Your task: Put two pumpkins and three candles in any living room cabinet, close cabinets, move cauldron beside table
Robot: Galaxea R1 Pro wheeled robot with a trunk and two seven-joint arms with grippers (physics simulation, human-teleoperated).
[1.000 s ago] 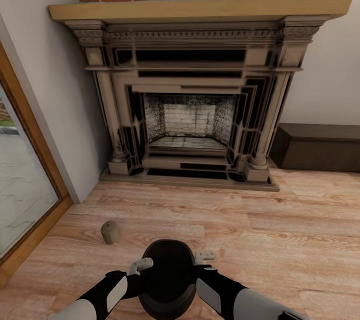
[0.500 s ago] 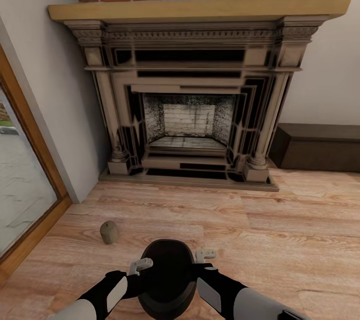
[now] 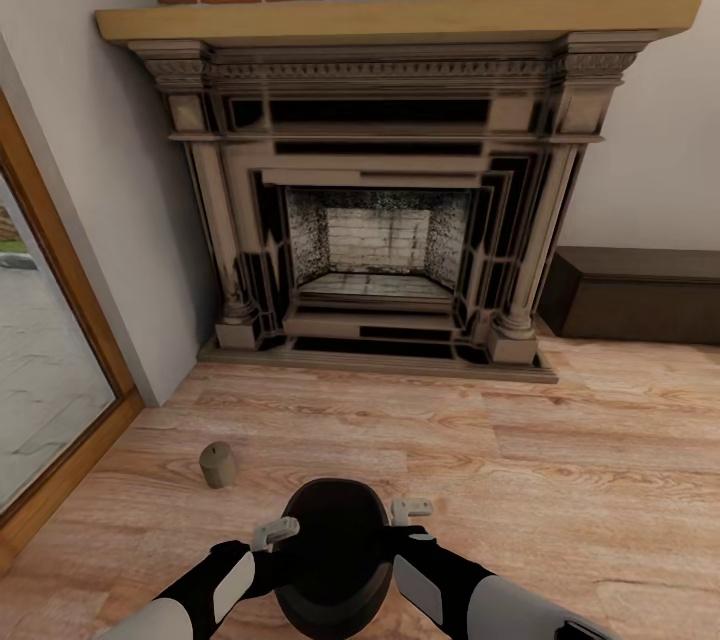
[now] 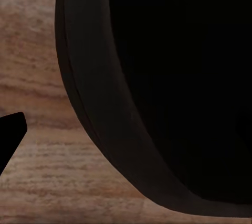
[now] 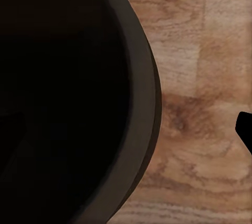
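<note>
Step in hand, as judged: moving the cauldron. It sits low between both arms, over the wood floor. The left gripper and right gripper flank its rim, 1 each side; whether their jaws are parted or clamped cannot be told. Next move calls for steady, matched arm pressure. Further out, 1 candle stands on the floor before the fireplace; the cabinet lies beyond.
</note>
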